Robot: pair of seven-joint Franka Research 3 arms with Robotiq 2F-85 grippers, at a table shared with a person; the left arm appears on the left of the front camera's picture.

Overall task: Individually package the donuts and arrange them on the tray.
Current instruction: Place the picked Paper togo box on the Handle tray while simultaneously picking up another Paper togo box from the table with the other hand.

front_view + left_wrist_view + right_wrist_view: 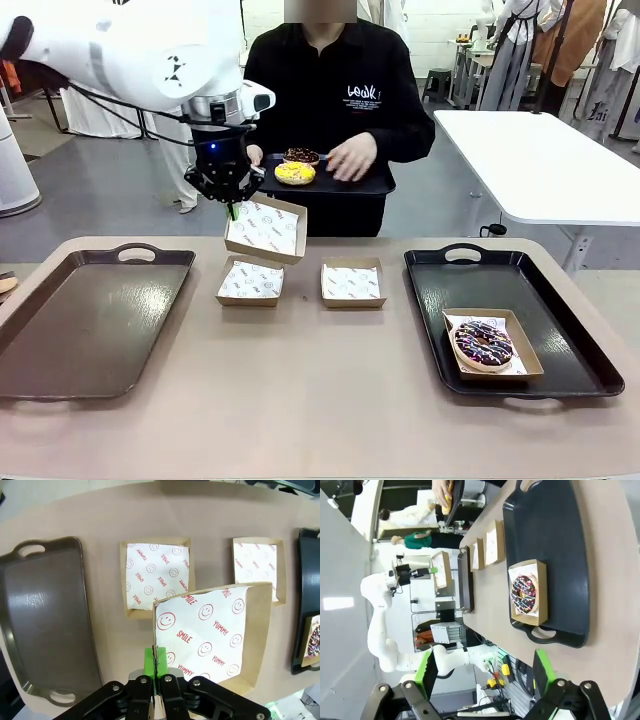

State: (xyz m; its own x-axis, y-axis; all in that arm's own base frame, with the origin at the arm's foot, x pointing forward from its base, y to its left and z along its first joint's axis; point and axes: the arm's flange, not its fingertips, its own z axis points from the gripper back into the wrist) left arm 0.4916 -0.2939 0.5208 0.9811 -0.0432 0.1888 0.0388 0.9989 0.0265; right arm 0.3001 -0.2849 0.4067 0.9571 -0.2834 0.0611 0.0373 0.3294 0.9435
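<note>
Left hand (232, 208): pinching the rim of a lifted paper-lined box (266, 230); yellow donut (295, 173) sitting just beyond it on the person's tray (380, 183). Right hand (482, 672): hanging spread, sprinkled chocolate donut (525, 595) lying ahead of it on a black tray (560, 555).

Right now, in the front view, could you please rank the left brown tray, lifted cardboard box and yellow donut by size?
1. left brown plastic tray
2. lifted paper-lined cardboard box
3. yellow iced donut, though farthest away
</note>
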